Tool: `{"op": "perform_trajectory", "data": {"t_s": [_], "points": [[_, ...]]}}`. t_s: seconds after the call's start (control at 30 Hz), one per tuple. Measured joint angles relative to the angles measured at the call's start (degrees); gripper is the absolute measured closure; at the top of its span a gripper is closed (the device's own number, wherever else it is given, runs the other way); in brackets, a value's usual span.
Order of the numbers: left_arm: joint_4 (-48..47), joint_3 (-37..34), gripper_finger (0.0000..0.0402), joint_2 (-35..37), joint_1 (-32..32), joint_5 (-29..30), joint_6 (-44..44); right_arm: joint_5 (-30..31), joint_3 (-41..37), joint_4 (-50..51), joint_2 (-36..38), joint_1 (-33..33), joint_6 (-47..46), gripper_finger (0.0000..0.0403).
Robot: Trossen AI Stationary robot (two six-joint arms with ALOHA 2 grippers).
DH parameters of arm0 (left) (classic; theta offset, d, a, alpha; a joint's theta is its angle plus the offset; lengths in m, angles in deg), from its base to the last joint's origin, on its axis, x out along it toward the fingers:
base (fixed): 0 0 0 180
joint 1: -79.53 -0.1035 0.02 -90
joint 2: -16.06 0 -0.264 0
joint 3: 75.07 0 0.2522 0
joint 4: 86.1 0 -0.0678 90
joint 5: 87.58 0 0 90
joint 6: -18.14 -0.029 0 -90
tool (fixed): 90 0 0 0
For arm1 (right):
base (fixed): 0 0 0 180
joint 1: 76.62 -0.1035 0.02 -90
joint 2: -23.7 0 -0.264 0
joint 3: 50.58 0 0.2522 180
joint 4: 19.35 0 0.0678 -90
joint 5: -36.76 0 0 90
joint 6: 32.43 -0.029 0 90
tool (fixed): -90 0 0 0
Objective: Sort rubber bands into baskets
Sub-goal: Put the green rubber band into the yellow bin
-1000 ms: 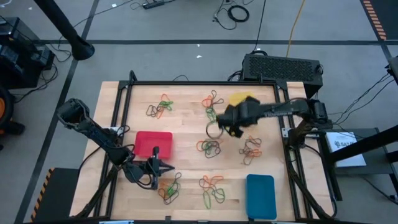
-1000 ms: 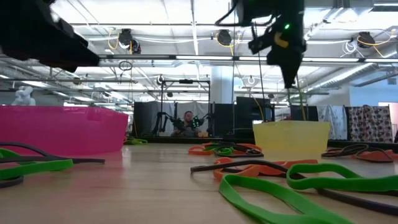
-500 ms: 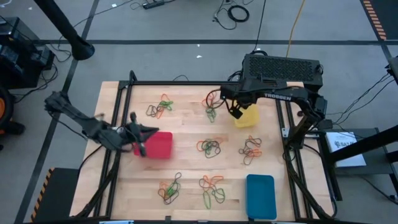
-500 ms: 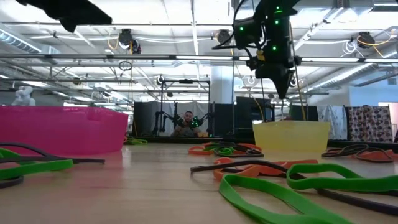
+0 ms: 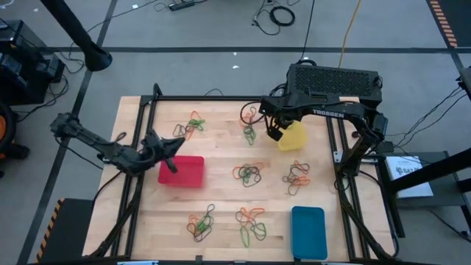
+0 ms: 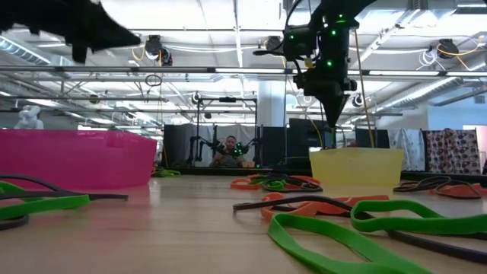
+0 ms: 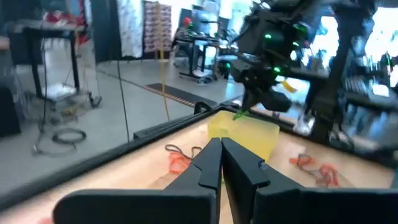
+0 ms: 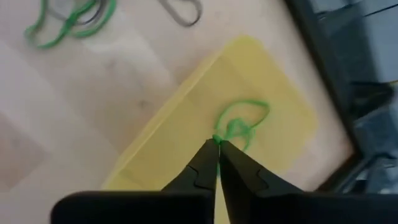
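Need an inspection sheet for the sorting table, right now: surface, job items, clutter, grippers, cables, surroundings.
Surface: wooden table inside a black frame.
Job's things: red basket, yellow basket, blue basket; mixed rubber band piles scattered across the wood.
Clutter: nothing seen.
Grippers: right gripper over the yellow basket, fingers pinched on a green rubber band; left gripper at the red basket's left edge, shut, nothing visibly held.
Cables: black and yellow cables on the floor beyond the table.
Surroundings: a person seated far behind in the low view; black ventilated box at the table's far edge.
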Motion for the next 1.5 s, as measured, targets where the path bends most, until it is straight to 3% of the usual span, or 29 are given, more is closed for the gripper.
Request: {"op": "perform_trajectory", "data": {"t_s": [0.07,0.23,0.43,0.57,0.8,0.97,1.27,1.4,1.5], "points": [[5.4,-1.9,0.0385,-2.5,-1.2,-0.3,2.9,-2.9,0.0,0.4,0.0,1.0,0.4,0.0372],[8.8,-2.6,0.0385,-10.4,-3.0,-6.4,5.6,-6.5,0.0,0.7,0.0,3.7,2.8,0.0320],[13.2,0.6,0.0385,-17.2,-4.3,-10.1,-1.2,-6.6,0.0,0.0,0.0,5.8,9.7,0.0263],[16.5,1.2,0.0385,-21.1,-6.5,-10.3,-6.2,-7.1,0.0,-9.9,0.0,6.0,12.7,0.0247],[18.0,1.2,0.0385,-25.9,-14.1,-10.3,-9.0,-17.4,0.0,-27.3,-0.9,2.7,19.3,0.0253],[18.1,1.2,0.0385,-26.2,-20.3,-13.8,-11.7,-17.0,0.0,-31.2,-5.9,-0.7,17.2,0.0265],[19.4,1.2,0.0385,-26.1,-27.9,-31.8,-13.9,-16.9,0.0,-31.0,-16.8,-6.4,16.6,0.0283],[19.7,1.2,0.0385,-26.1,-29.2,-34.7,-13.6,-16.2,0.0,-33.0,-19.0,-6.7,15.4,0.0291],[19.7,1.2,0.0385,-26.1,-29.8,-34.9,-13.7,-12.1,0.0,-33.2,-20.0,-6.7,13.1,0.0299]]}}
